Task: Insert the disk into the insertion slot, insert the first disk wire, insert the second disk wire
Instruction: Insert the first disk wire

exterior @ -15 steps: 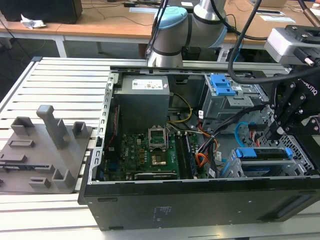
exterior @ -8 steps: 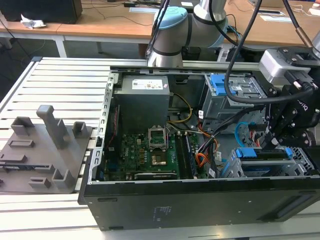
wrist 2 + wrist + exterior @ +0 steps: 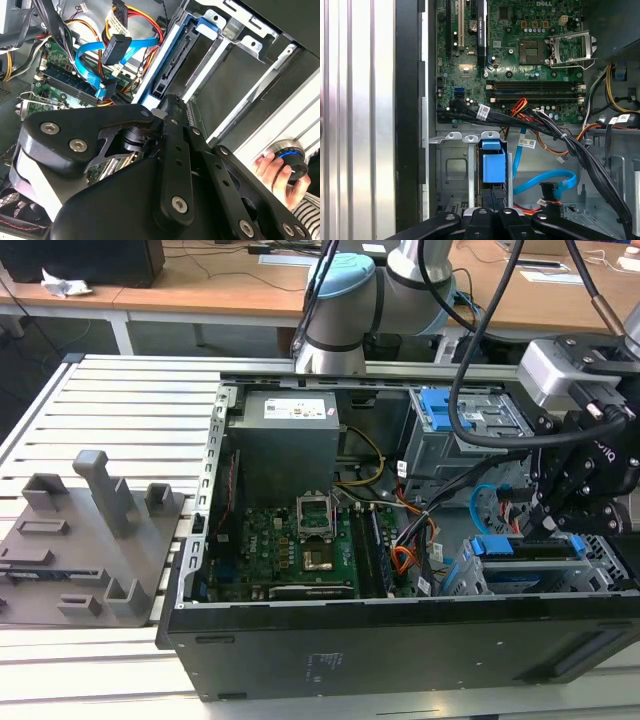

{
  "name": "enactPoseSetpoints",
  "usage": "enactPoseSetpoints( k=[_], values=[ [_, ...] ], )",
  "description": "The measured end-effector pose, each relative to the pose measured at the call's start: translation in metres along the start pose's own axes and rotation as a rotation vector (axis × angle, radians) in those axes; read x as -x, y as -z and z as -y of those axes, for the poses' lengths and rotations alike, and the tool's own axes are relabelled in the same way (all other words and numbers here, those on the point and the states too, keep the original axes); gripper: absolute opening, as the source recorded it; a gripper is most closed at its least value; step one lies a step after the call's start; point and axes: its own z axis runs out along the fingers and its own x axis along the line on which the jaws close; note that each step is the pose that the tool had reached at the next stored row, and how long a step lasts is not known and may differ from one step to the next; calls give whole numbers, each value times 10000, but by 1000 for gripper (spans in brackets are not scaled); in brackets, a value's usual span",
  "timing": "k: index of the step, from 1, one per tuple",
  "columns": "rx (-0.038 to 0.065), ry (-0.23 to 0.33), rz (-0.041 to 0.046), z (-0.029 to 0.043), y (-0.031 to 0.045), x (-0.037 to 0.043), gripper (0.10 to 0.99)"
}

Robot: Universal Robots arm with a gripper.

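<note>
The disk (image 3: pixel 525 552), silver in a bright blue carrier, sits in the low grey insertion slot (image 3: pixel 458 578) at the case's corner on the exterior view's right. My gripper (image 3: pixel 550 528) stands right over it, fingers closed empty at the disk's end. In the first wrist view the carrier's blue tab (image 3: pixel 493 167) shows just beyond my gripper (image 3: pixel 495 199), inside the slot (image 3: pixel 452 172). The second disk wire (image 3: pixel 545 180), a light-blue loop with a dark plug, lies loose beside the disk. The first disk wire (image 3: pixel 527 206), red-orange, runs under it. The second wrist view shows the disk (image 3: pixel 167 62) edge-on and the blue wire (image 3: pixel 95 50) hanging free.
The green board (image 3: pixel 290 545) fills the case's middle, with a thick black cable bundle (image 3: pixel 580 150) crossing toward the drive bays. A taller grey cage with a blue latch (image 3: pixel 445 410) stands behind the slot. A grey fixture (image 3: pixel 90 530) lies outside the case. A person's hand (image 3: pixel 277 170) holds a knob.
</note>
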Motion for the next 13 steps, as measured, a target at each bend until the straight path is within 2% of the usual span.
enactPoseSetpoints(
  k=[4,7,8,10,12,13],
  values=[
    [0,1,0,1,-2,0,114],
    [0,0,1,1,-3,0,302],
    [0,2,2,24,-6,1,302],
    [13,0,-8,154,0,13,302],
    [15,0,-12,180,2,40,302],
    [14,-5,-71,178,18,59,302]
  ],
)
